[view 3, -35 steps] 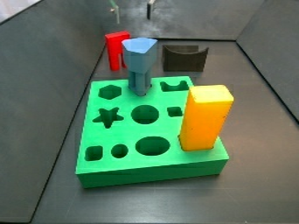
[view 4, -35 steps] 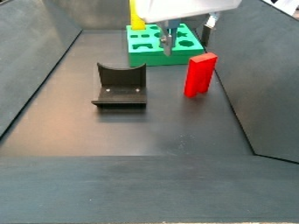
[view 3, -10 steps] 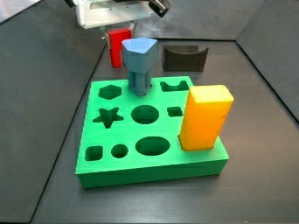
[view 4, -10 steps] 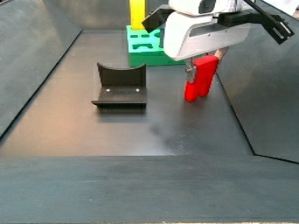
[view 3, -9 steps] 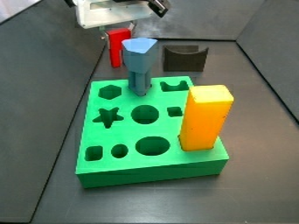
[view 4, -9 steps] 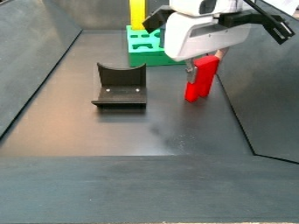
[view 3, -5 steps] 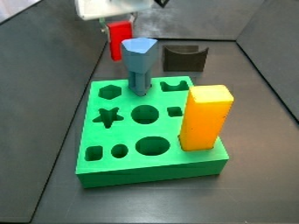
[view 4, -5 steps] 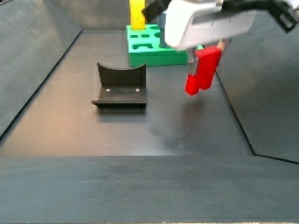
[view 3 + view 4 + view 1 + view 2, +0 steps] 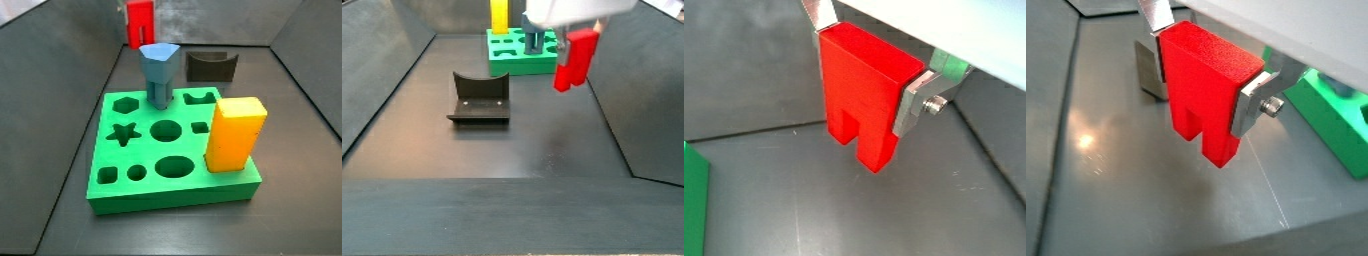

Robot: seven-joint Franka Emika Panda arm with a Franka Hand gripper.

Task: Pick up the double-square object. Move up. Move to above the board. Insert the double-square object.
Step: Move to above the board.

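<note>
Gripper (image 9: 865, 72) clamped on the red double-square object (image 9: 865, 95), fingers (image 9: 914, 108) pressing its sides, block hanging clear above the dark floor (image 9: 516, 140), green board (image 9: 167, 140) apart beside it

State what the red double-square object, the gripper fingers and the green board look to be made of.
Double-square object: probably plastic; uniform red, smooth matte faces. Gripper, clamped on it clear of the floor: its fingers look like brushed metal, silver with a screw head. Board: likely plastic or painted material; flat even green, crisp cut-outs.
</note>
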